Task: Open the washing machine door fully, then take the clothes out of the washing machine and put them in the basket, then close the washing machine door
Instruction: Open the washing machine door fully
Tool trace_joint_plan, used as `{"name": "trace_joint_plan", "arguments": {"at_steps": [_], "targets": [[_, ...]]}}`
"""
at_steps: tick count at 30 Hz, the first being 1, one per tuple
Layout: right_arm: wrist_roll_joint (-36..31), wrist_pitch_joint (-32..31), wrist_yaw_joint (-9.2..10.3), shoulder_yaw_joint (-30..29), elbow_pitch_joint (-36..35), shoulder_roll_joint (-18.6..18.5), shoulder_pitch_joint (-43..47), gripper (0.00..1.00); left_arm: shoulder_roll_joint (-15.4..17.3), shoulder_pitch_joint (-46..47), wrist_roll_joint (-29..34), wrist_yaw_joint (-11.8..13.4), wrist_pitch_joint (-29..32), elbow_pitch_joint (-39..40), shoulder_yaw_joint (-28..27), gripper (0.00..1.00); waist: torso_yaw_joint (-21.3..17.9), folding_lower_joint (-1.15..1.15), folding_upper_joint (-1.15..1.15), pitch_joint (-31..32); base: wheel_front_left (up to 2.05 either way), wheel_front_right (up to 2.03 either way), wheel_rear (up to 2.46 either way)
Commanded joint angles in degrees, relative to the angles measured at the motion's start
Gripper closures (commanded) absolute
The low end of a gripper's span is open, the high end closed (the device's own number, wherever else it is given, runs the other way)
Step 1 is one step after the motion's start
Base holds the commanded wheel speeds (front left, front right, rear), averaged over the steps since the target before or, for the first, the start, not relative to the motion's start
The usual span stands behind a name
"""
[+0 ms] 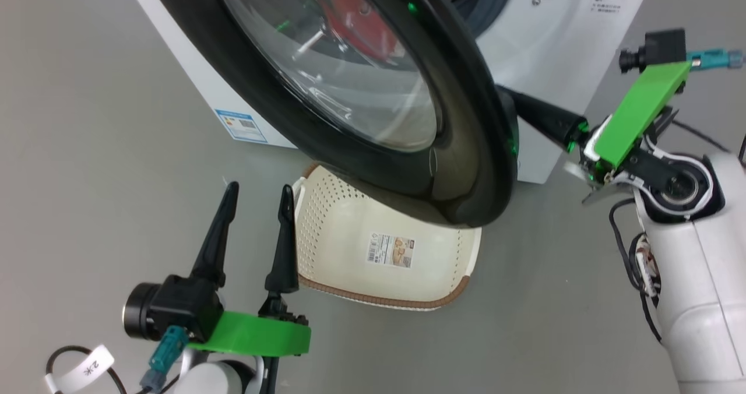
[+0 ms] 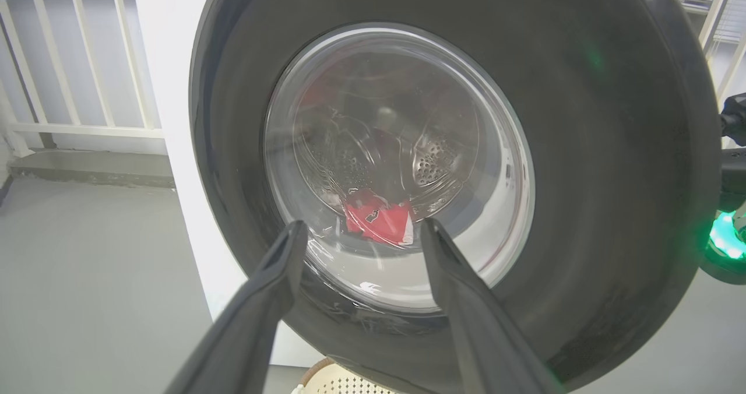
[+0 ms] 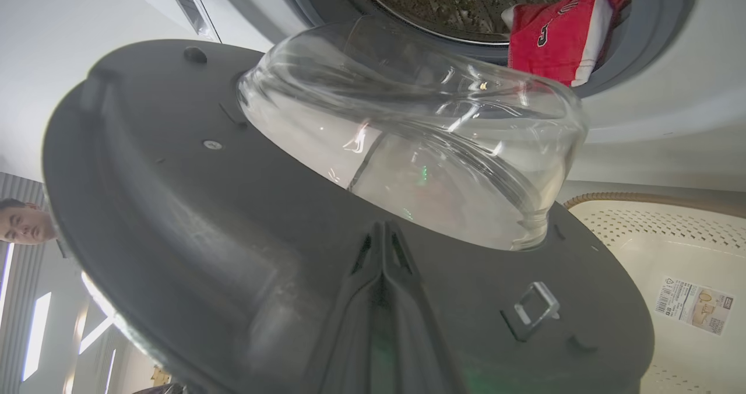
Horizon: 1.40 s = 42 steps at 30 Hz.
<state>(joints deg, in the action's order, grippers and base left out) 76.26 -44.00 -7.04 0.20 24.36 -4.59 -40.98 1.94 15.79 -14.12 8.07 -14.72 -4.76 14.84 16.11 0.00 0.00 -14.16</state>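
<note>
The washing machine door (image 1: 373,91) stands partly open, swung out from the white washing machine (image 1: 553,62), and its wide black rim hangs above the basket (image 1: 379,298). The basket sits on the grey floor (image 1: 87,149) just before the machine, next to the corner with the small blue label (image 1: 242,125), and the lower edge of the door hides its far part. The clothes (image 3: 553,38) are inside the drum. In the right wrist view the red cloth with white trim lies at the lower lip of the opening, against the grey rubber ring (image 3: 641,44), and in the left wrist view a red piece shows through the glass bowl (image 2: 396,166) of the door. The left claw (image 1: 259,187) is open with its two fingers wide apart. It holds nothing and hangs over the floor to the left of the basket, near its rim. From its own camera the fingers point at the outer face of the door and stay apart from it. The right claw (image 1: 524,105) is closed, both fingers pressed together with nothing between them. It reaches in from the right side behind the edge of the door. In the right wrist view its tips (image 3: 382,231) lie at the dark inner face of the door, just below the glass bowl and left of the metal latch loop (image 3: 533,309). Whether they really touch the face, I cannot tell.
</note>
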Motion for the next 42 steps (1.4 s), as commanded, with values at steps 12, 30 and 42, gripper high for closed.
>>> {"name": "trace_joint_plan", "arguments": {"at_steps": [12, 30, 42], "targets": [[4.18, -1.76, -0.45, 1.33, -9.09, 1.69, 9.29, 1.0, 0.94, -3.12, 1.09, 0.37, -0.28, 2.13, -2.82, 0.0, 4.57, 0.0, 0.0, 4.86, 0.0, 0.0, 0.0], [9.47, 1.09, -0.45, 8.21, -13.45, 1.7, 17.46, 1.0, 0.97, -6.09, 1.14, 0.51, -0.28, 2.5, -2.84, 0.0, 9.16, 0.0, 0.0, 8.51, 0.0, 0.0, 0.0], [13.31, 4.9, -0.45, 13.8, -13.62, 1.71, 19.57, 1.0, 1.03, -6.64, 0.54, 0.52, -0.28, 2.39, -2.24, 0.0, 11.98, 0.0, 0.0, 9.71, 0.0, 0.0, 0.0]]}}
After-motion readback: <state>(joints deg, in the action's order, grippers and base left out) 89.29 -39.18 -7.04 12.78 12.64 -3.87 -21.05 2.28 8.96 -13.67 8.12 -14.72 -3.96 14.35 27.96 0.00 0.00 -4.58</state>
